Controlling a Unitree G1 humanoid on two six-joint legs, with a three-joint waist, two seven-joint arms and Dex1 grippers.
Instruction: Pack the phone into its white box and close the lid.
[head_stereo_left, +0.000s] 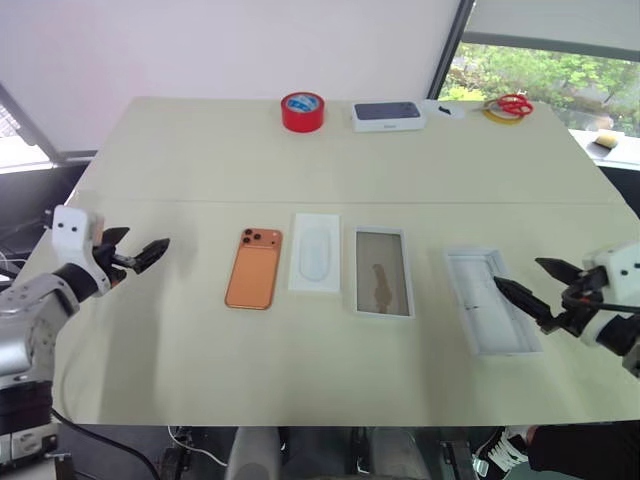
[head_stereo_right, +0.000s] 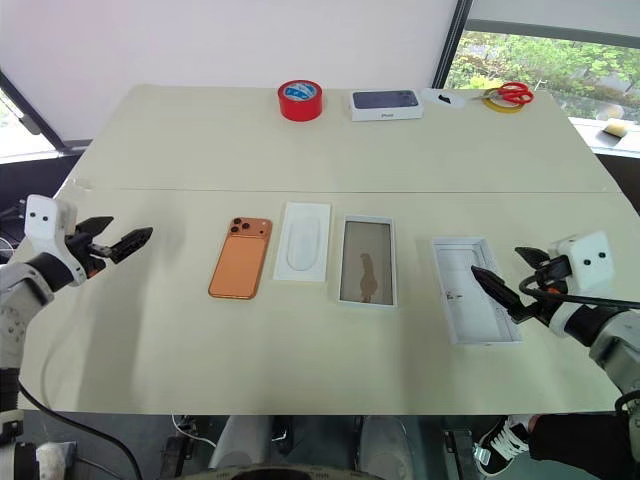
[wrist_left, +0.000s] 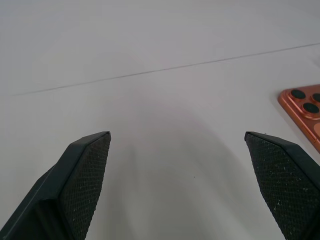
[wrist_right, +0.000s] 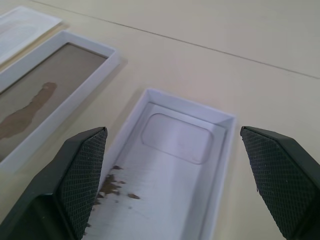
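Observation:
The orange phone (head_stereo_left: 253, 268) lies back up on the table, left of centre, its lenses at the far corner; one corner of the phone (wrist_left: 305, 110) appears in the left wrist view. To its right lies the white box (head_stereo_left: 382, 271), brownish inside and empty. Further right lies the lid (head_stereo_left: 491, 300), open side up, white inside with some brown marks. My left gripper (head_stereo_left: 145, 245) hovers open to the left of the phone, holding nothing. My right gripper (head_stereo_left: 518, 272) hovers open over the lid's right edge, also holding nothing. In the right wrist view the lid (wrist_right: 165, 170) lies under the right gripper (wrist_right: 173, 131).
A flat white insert (head_stereo_left: 314, 253) with an oval recess lies between phone and box. Along the far edge stand a red tape roll (head_stereo_left: 302, 110), a small white box with a dark blue top (head_stereo_left: 388, 116) and red scissors (head_stereo_left: 514, 104) on a yellow roll.

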